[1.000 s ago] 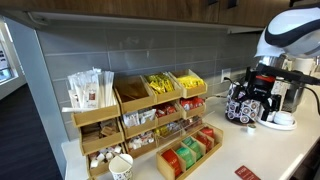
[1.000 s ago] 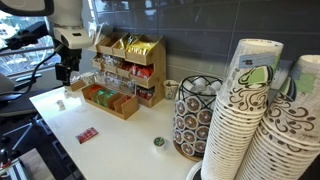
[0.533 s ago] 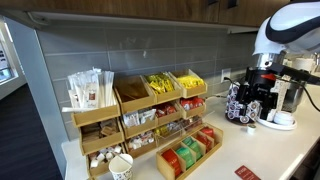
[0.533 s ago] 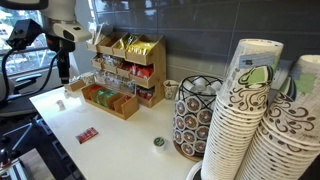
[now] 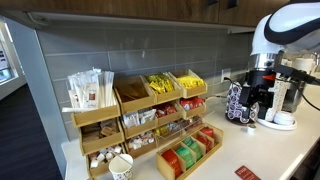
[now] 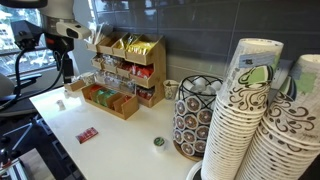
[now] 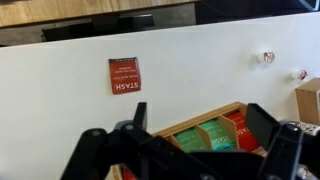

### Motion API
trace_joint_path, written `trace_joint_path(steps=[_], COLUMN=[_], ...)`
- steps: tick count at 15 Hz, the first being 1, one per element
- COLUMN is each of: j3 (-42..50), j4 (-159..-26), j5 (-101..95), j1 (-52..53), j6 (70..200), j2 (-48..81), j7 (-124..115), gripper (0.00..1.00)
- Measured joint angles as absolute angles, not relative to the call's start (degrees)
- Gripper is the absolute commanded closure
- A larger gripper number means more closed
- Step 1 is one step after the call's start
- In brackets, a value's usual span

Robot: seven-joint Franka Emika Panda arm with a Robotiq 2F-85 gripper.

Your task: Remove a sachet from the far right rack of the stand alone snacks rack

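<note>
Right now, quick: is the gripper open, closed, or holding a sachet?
Gripper: open, with the jaws spread wide in the wrist view and nothing held between them.

Both exterior views look along the counter (image 5: 295, 140) from opposite ends, sharing the tall shelf (image 5: 133, 103) and low rack (image 5: 203, 158) from mid-range (paper cups (image 6: 250, 110) crowd the lens in an exterior view), while the wrist view looks down at a slant over the counter, with that rack's edge close at the bottom.
</note>
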State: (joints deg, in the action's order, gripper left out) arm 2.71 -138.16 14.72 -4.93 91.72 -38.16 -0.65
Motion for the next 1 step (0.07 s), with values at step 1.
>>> trace_joint_path(steps=[1], j3=[2.72], j4=[-138.16], j5=[14.72], j1=[-4.93], j6=[91.72], j2=[-38.16], j7=[-0.66], gripper=[0.0])
